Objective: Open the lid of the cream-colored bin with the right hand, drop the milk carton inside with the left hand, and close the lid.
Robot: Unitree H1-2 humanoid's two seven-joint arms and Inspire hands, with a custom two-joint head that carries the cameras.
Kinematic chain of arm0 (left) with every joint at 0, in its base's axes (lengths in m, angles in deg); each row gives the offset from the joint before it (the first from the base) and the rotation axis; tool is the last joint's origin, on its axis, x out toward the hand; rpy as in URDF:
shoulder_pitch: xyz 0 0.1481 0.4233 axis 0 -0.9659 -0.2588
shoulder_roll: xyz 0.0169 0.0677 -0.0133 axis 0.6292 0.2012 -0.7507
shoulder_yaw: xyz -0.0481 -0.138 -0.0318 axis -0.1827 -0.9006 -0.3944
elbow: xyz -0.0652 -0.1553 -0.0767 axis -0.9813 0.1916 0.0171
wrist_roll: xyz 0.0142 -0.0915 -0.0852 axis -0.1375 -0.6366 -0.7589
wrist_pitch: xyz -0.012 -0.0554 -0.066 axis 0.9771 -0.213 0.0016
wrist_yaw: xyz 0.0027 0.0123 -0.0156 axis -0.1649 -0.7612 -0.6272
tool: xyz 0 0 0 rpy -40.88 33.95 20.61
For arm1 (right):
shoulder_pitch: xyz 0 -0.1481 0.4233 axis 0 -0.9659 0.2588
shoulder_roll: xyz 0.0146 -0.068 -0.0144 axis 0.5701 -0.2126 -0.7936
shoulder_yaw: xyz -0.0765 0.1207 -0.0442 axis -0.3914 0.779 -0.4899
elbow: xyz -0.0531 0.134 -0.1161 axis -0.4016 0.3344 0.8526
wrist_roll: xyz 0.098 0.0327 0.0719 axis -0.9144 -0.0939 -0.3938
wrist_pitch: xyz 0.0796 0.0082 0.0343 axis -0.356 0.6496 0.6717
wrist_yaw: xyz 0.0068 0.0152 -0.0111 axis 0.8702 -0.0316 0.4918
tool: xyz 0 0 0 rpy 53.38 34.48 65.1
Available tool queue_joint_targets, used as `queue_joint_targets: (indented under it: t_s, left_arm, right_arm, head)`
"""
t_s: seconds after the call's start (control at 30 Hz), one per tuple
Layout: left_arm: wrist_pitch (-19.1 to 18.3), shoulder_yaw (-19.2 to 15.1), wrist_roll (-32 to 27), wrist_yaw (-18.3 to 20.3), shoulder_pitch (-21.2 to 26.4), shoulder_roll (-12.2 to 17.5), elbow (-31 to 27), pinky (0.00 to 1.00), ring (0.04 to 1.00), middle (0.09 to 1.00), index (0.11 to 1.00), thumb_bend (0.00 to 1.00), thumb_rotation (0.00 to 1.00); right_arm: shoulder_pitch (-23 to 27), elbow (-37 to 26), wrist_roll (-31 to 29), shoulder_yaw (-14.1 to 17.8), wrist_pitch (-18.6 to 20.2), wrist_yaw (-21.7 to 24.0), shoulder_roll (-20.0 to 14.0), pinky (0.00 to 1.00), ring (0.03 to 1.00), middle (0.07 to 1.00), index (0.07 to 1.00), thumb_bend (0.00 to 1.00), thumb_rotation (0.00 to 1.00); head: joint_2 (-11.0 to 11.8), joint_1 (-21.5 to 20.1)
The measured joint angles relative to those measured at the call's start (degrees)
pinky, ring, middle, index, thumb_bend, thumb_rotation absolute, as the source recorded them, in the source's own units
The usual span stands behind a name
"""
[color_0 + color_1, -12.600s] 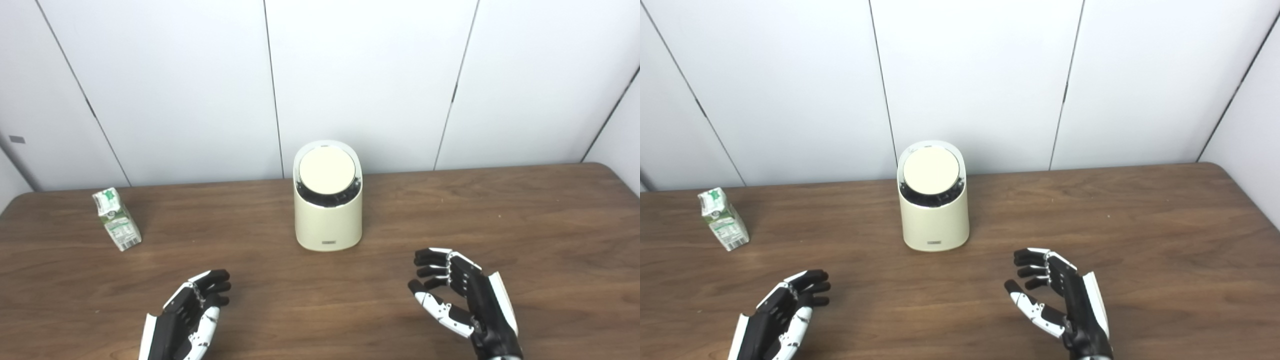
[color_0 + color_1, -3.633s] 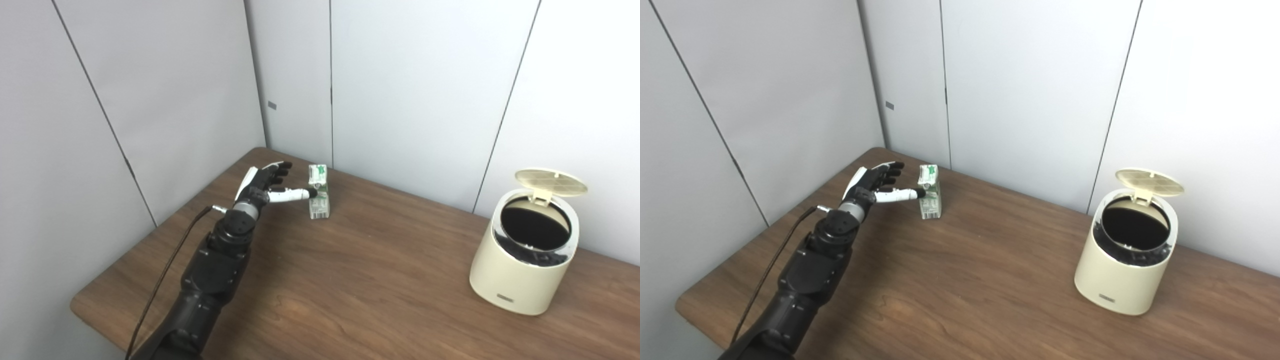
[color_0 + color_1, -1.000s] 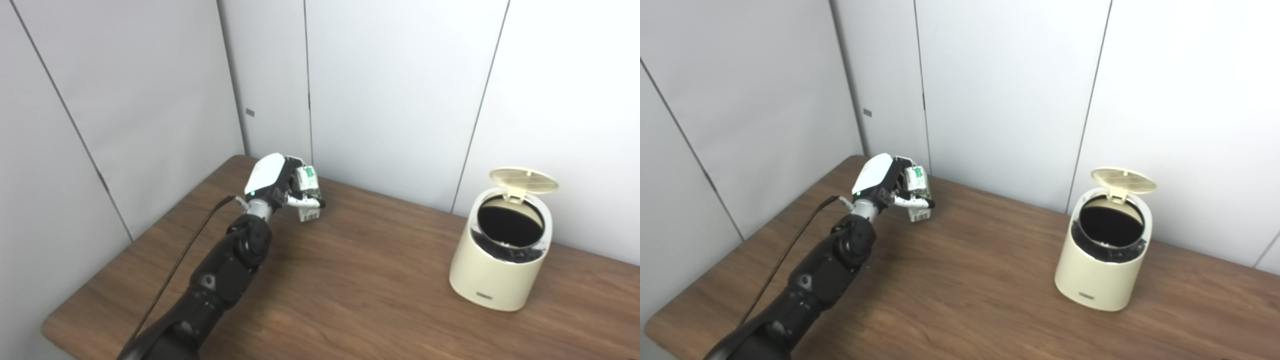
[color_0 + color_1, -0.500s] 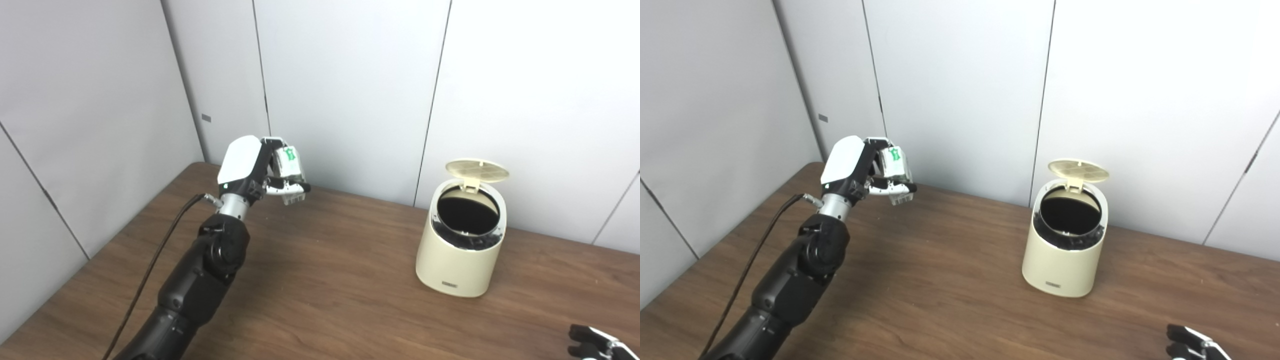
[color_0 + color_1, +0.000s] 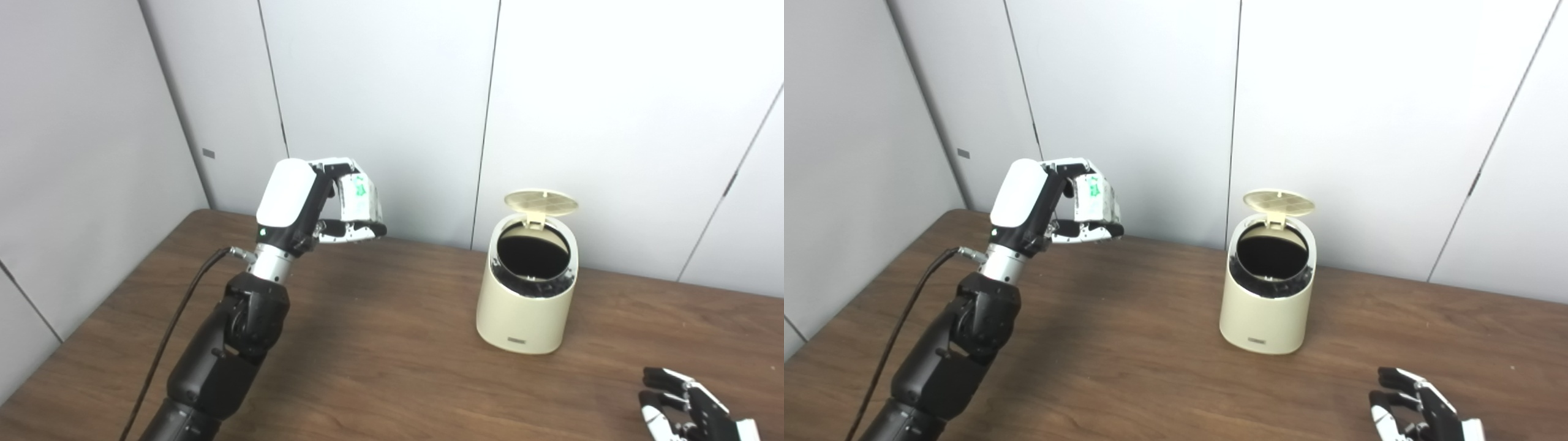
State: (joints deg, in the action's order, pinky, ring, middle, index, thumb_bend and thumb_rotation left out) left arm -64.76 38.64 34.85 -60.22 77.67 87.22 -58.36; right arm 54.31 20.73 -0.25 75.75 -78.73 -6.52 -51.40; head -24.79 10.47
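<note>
The cream-colored bin [image 5: 525, 306] stands on the brown table with its round lid [image 5: 541, 201] tipped up and back, showing a dark inside. My left hand [image 5: 306, 205] is raised well above the table, to the left of the bin, shut on the small green-and-white milk carton [image 5: 358, 198]. The carton is mostly wrapped by the fingers, with its bottom resting on the thumb. My right hand [image 5: 689, 413] lies low at the bottom right corner, fingers apart, holding nothing, and it is partly cut off by the frame edge.
Grey wall panels close in behind the table and along its left side. A black cable [image 5: 177, 318] runs along my left forearm. The table [image 5: 392, 367] shows bare wood between the left arm and the bin.
The camera has swung right, so the whole scene shifted left. My left hand has lifted the carton higher and nearer the bin. More of my right hand has come into view.
</note>
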Motion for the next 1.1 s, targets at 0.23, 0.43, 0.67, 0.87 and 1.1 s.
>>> queue_joint_targets:
  t_s: [0.23, 0.43, 0.67, 0.87, 1.1]
  left_arm:
    - [7.5, 0.2, -0.4, -1.2, 0.0, -2.5, -0.1, 0.40, 0.478, 0.486, 0.455, 0.50, 0.00]
    - [10.5, 2.0, 1.6, -1.8, 0.0, -3.1, -2.4, 0.42, 0.486, 0.481, 0.459, 0.50, 0.00]
    - [11.3, 4.9, 1.6, -1.8, 0.0, -3.1, -6.1, 0.44, 0.495, 0.475, 0.462, 0.50, 0.00]
    - [11.3, 6.3, -0.3, -3.6, 0.0, -3.5, -6.7, 0.43, 0.491, 0.482, 0.451, 0.50, 0.00]
    - [11.3, 10.2, -1.3, -8.7, 0.0, -3.9, -4.9, 0.43, 0.480, 0.489, 0.449, 0.50, 0.00]
  right_arm:
    - [-0.3, -1.7, 3.1, -1.7, 2.3, -0.5, 0.9, 0.51, 0.658, 0.711, 0.728, 0.16, 0.01]
    - [-0.7, -2.4, 4.2, -2.6, 3.5, -1.1, 2.6, 0.57, 0.700, 0.741, 0.753, 0.20, 0.00]
    - [-1.1, -3.3, 4.8, -3.8, 4.6, -1.1, 2.9, 0.59, 0.710, 0.747, 0.748, 0.21, 0.00]
    - [-0.8, -1.6, 5.1, -4.4, 2.9, -3.0, 3.4, 0.61, 0.721, 0.754, 0.753, 0.21, 0.00]
    - [-0.8, -1.1, 5.3, -4.8, 2.3, -3.5, 4.2, 0.63, 0.736, 0.761, 0.757, 0.22, 0.00]
  head:
    - [0.2, -3.4]
    - [0.0, -5.2]
    - [-0.2, -7.6]
    - [-0.6, -10.5]
    - [-0.7, -12.2]
